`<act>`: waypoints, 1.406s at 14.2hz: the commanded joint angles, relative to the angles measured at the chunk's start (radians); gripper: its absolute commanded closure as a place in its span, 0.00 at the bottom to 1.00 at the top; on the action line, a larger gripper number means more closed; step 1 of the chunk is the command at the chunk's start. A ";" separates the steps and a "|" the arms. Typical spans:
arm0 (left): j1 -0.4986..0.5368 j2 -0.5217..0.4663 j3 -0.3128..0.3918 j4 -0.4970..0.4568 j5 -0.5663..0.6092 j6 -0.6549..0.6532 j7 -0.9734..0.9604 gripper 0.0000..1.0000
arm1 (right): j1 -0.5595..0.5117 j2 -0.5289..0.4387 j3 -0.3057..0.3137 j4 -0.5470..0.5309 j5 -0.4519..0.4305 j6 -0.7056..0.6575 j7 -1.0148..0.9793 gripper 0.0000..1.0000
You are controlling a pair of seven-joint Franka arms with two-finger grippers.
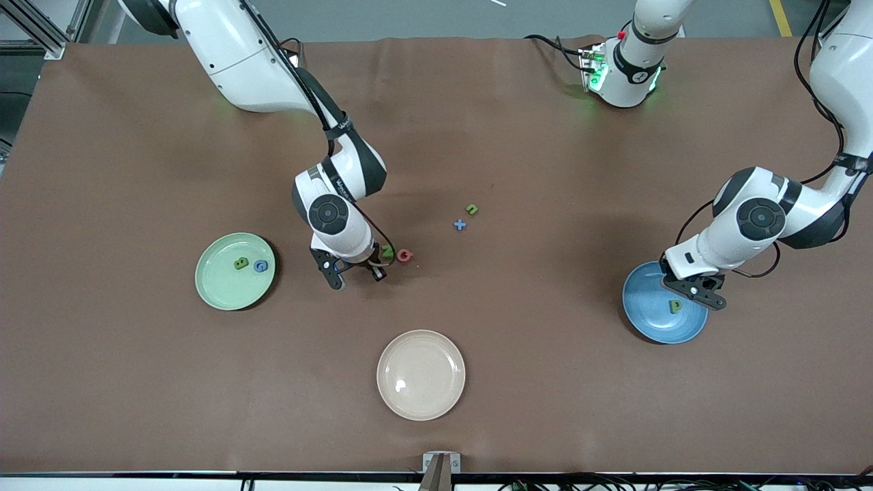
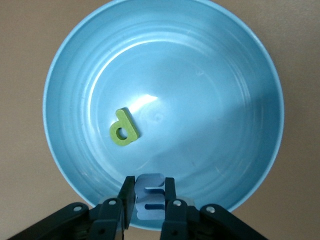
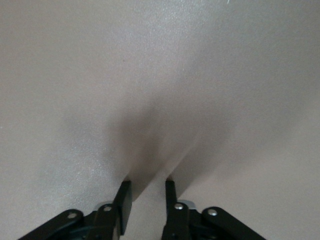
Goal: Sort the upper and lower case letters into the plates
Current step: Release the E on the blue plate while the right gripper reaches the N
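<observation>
The pale blue letter (image 2: pixel 150 182) is clamped edge-on between the left gripper's (image 2: pixel 149 204) fingers and hangs over the blue plate (image 1: pixel 651 320), which lies at about four o'clock on the table in the front view. Held above the dish like this, it looks ready to be dropped beside the green p (image 2: pixel 123 128) that lies flat on the plate's floor. The mint plate (image 1: pixel 211 286), at nine o'clock, holds a green B (image 1: pixel 240 263) and a blue capital (image 1: pixel 260 266) side by side, so capitals appear to belong there and small letters in the blue dish. Near the table's centre a green N (image 1: pixel 387 252) and a pink G (image 1: pixel 405 256) lie touching. The right gripper (image 1: pixel 356 273) is down on the cloth at about seven o'clock from them, with its fingers drawn in to a narrow gap. The right wrist view shows only bare cloth between them, so the grab seems to have caught nothing. A blue x (image 1: pixel 460 224) and a green n (image 1: pixel 471 209) sit together at two o'clock from that pair, unsorted. The beige plate (image 1: pixel 421 402), at six o'clock, holds no letter and seems to play no part in the sorting.
</observation>
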 commanded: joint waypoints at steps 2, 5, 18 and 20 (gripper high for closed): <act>-0.028 0.020 0.034 0.020 0.019 0.023 0.014 0.95 | -0.071 -0.030 -0.016 -0.006 -0.015 -0.098 -0.123 1.00; -0.052 0.021 0.082 0.020 0.025 0.052 0.014 0.95 | -0.115 -0.075 -0.014 -0.007 -0.010 -0.180 -0.197 0.99; -0.037 -0.040 -0.088 0.050 -0.134 -0.101 -0.004 0.00 | 0.098 -0.073 0.003 -0.026 -0.018 -0.045 -0.617 0.00; -0.037 -0.063 -0.177 0.084 -0.222 -0.206 -0.070 0.00 | 0.105 -0.078 0.001 -0.072 -0.051 0.013 -0.653 0.00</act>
